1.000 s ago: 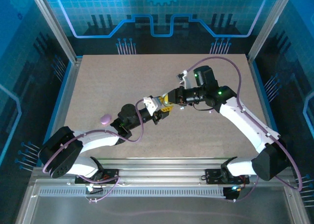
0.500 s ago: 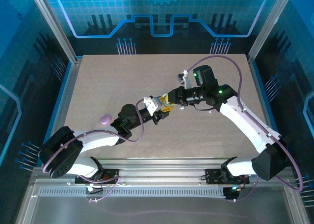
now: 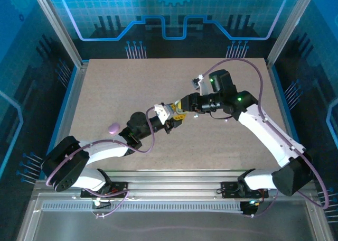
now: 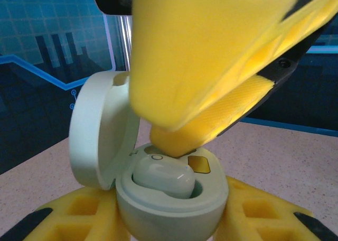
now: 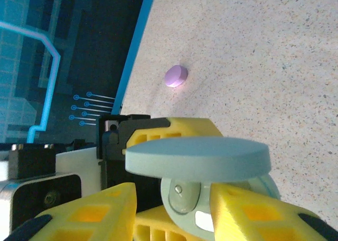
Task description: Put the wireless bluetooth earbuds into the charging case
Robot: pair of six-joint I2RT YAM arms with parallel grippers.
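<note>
- Nearest me: a small purple case (image 3: 113,128) lies on the tabletop (image 3: 222,161), well apart from the work.
- Left fingers (image 4: 68,220) are clamped on both sides of the charging case (image 4: 163,212). Its lid (image 4: 97,130) is swung open and stands on the left. No change there.
- One whitish earbud (image 4: 163,178) sits in the case's well and looks seated.
- Just changed: the right fingers (image 5: 90,212) have spread over the last second. They now stand apart with nothing pinched between them, one tip just above the earbud.
- I read that as a release, so this bud is delivered, provided it is fully down.
- Hard to tell: in the left wrist view the right fingers cover the far side of the case, so I can't tell whether the other seat is filled.
- The right wrist view sees the lid edge-on, with only part of the case's inside showing below it.
- From the top camera the case is too small to make out.
</note>
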